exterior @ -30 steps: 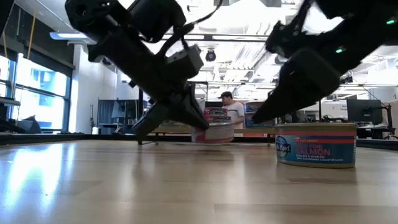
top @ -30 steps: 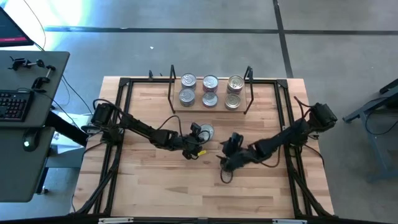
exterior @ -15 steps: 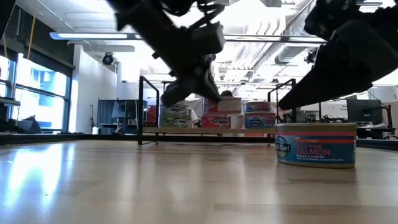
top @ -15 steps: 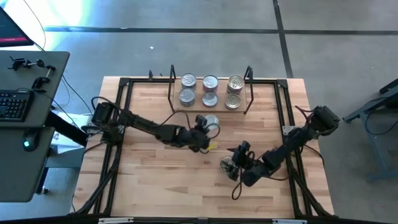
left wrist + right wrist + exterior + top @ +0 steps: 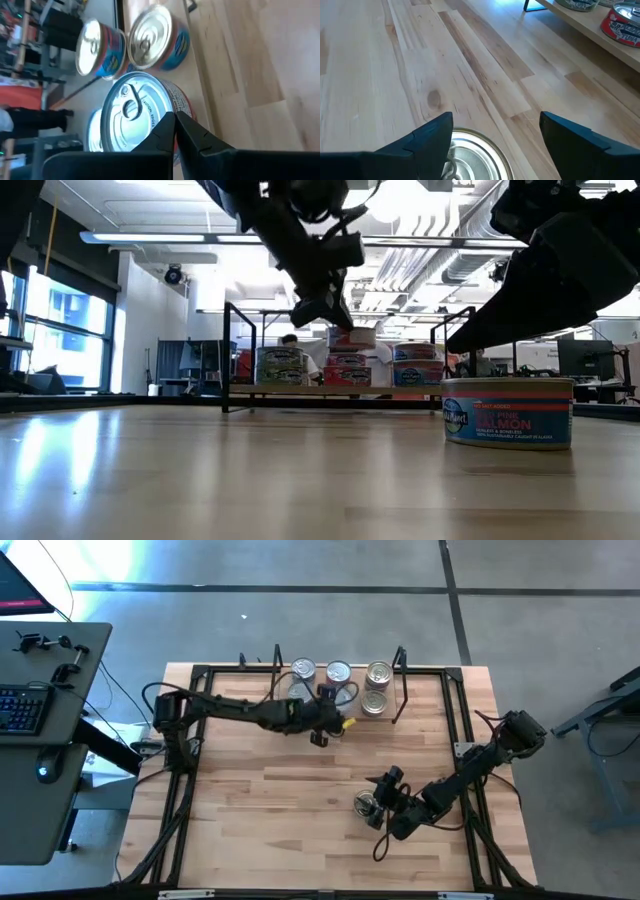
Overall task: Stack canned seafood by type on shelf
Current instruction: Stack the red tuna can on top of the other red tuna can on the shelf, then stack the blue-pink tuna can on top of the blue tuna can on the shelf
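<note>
My left gripper (image 5: 331,708) is at the shelf (image 5: 385,718), shut on a red-labelled can (image 5: 352,338) with a silver pull-tab lid (image 5: 131,109). It holds the can over the middle stack (image 5: 348,368). The low rack has a wooden board (image 5: 300,389) that carries three stacks of cans, resting on their bases. My right gripper (image 5: 495,145) is open near the table's near right. Its fingers hover above a salmon can (image 5: 508,412), whose silver lid (image 5: 472,155) lies below them untouched. That can sits on its base on the table. My left gripper meets the red-labelled can at the lid's rim (image 5: 162,116), where the two fingertips (image 5: 192,135) close together. It reaches in slanting down from the table's left. The can is level above the middle stack; whether it touches the can below cannot be told.
A black frame (image 5: 200,740) runs round the tabletop, and the shelf's upright rods (image 5: 228,355) stand at its ends. Bare wood (image 5: 270,810) stretches between the shelf and the near edge. A desk with a keyboard (image 5: 22,710) stands left of the table. A person (image 5: 290,345) shows in the room behind.
My left gripper carried the red-labelled can from mid-table toward the far edge and up, lifting it clear to above the shelf's middle stack. My right gripper drew back toward the near edge until its fingers were above the salmon can, then stayed still. That can has not moved.
</note>
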Robot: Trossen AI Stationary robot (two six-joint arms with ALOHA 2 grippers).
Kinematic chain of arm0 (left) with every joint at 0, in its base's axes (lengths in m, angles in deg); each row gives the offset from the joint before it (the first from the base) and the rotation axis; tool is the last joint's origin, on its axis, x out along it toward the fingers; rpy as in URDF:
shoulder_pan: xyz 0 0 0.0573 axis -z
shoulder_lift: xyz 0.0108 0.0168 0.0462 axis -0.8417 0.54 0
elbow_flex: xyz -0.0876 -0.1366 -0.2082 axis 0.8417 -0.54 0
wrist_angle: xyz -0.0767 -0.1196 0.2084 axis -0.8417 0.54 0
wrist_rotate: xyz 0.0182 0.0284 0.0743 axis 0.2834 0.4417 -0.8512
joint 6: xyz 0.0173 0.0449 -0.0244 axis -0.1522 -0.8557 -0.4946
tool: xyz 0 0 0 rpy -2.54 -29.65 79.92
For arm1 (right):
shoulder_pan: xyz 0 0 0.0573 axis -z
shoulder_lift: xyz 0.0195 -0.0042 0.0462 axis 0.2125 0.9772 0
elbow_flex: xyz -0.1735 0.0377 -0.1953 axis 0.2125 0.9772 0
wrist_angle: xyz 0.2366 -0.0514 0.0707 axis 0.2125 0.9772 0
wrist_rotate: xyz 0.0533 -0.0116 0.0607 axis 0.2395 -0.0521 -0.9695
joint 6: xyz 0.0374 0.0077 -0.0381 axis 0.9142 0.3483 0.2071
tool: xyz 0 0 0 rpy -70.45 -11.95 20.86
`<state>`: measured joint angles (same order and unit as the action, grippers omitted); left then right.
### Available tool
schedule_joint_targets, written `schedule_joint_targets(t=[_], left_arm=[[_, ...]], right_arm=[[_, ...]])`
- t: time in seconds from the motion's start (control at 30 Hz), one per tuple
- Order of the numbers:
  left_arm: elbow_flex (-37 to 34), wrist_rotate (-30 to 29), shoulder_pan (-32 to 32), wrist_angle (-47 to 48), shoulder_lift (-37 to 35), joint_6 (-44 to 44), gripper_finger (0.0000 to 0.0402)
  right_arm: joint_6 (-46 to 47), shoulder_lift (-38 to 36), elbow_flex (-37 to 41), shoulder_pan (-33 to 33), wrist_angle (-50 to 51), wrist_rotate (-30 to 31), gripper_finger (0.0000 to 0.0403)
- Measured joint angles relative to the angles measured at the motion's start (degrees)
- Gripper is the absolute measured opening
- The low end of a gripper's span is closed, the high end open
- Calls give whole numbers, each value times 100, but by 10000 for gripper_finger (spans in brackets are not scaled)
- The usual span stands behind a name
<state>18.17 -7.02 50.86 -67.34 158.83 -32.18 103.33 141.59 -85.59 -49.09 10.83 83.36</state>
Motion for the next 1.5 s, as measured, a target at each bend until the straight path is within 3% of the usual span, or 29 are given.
schedule_joint_targets(t=[0.37,0.63,0.8,1.17,1.37,1.5], left_arm=[[-2,1035,-547,-148,31,68,0],[-4,1058,-673,-292,233,61,0],[-2,805,-671,-335,251,207,12],[-2,154,-543,-366,202,317,86],[-2,-323,11,-24,-236,360,90],[0,-168,417,512,-535,818,79]], right_arm=[[5,0,0,2,1,0,291],[62,-2,-2,2,1,0,291],[107,-2,-4,2,50,0,291],[142,-2,-4,2,58,105,291],[135,-239,-5,-47,228,451,291],[88,-662,-9,-46,523,62,291]])
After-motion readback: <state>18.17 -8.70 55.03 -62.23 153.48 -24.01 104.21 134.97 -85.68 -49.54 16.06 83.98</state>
